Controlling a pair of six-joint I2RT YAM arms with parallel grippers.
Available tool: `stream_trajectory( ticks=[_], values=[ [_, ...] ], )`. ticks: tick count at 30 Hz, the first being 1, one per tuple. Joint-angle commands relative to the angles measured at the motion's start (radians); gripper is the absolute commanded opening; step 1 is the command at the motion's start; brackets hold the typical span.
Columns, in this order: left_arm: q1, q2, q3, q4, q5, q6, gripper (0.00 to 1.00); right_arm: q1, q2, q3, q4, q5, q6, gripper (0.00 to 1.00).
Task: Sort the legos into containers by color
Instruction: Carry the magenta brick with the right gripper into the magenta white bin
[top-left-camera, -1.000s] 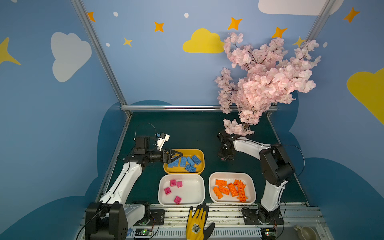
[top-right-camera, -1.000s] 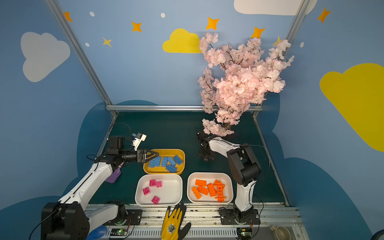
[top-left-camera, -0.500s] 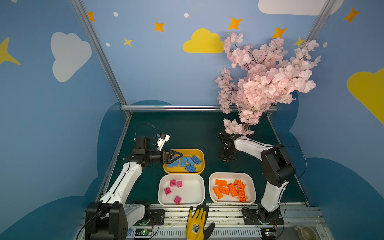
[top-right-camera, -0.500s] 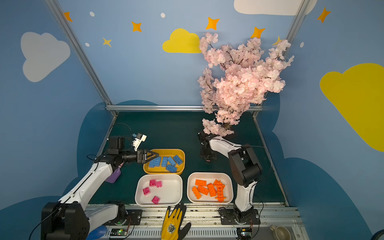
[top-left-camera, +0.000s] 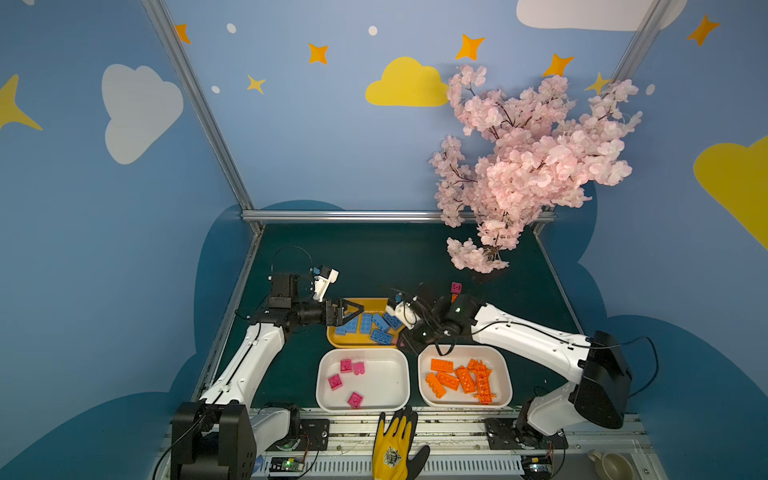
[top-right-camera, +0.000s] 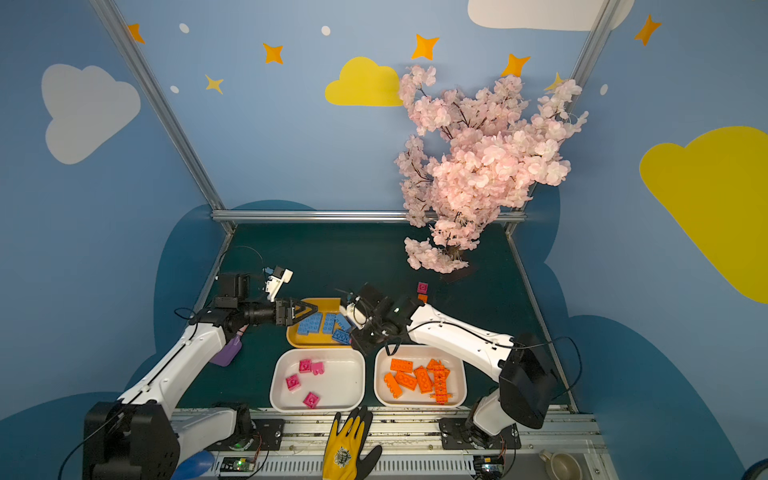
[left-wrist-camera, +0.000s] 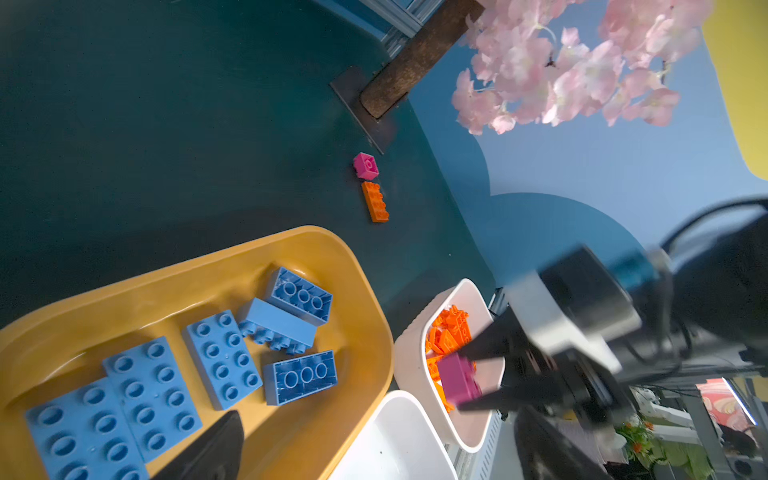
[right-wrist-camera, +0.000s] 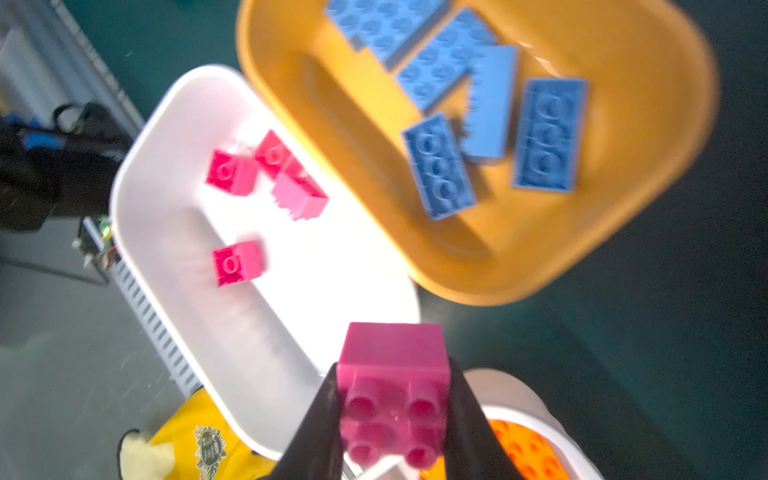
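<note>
The right gripper (right-wrist-camera: 392, 415) has its jaws closed on a magenta brick (right-wrist-camera: 392, 357), held over the gap where the trays meet, short of the white tray of magenta bricks (top-left-camera: 384, 384). The left gripper (top-left-camera: 352, 311) has its jaws open and empty at the yellow tray (top-left-camera: 332, 338). Risk: early release would likely drop the brick into the orange-brick tray (top-left-camera: 503, 376) or onto the bench (top-left-camera: 374, 257).

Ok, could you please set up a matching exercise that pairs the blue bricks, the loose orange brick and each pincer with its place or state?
Things
1. blue bricks
2. loose orange brick
3. left pincer
4. right pincer

Places or states
A. shut on a carried magenta brick
B. lying in the yellow-orange tray
C. open and empty
D. on the green mat, beside a loose magenta brick

Pairs: 1-B, 2-D, 3-C, 4-A
</note>
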Motion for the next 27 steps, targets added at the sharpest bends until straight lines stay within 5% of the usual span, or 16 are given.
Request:
stream_trajectory(
  ticks=[1, 8, 15, 20, 27],
  values=[
    [0.007, 0.012, 0.033, 0.008, -0.083, -0.027, 0.99, 0.062, 0.014, -0.049, 0.156, -0.092, -0.17, 0.15],
    [0.006, 0.024, 0.011, 0.065, -0.069, -0.065, 0.99, 0.17, 0.218, 0.032, 0.165, -0.059, -0.382, 0.17],
    [0.006, 0.011, 0.0, 0.065, -0.044, -0.073, 0.99, 0.17, 0.307, 0.091, 0.213, -0.054, -0.389, 0.48],
    [0.005, 0.004, 0.005, 0.037, -0.023, -0.055, 1.0, 0.099, 0.139, 0.005, 0.209, -0.065, -0.287, 0.57],
    [0.005, -0.041, -0.011, -0.027, -0.004, -0.027, 0.99, -0.148, -0.215, -0.202, 0.082, -0.025, -0.122, 0.66]
  ],
)
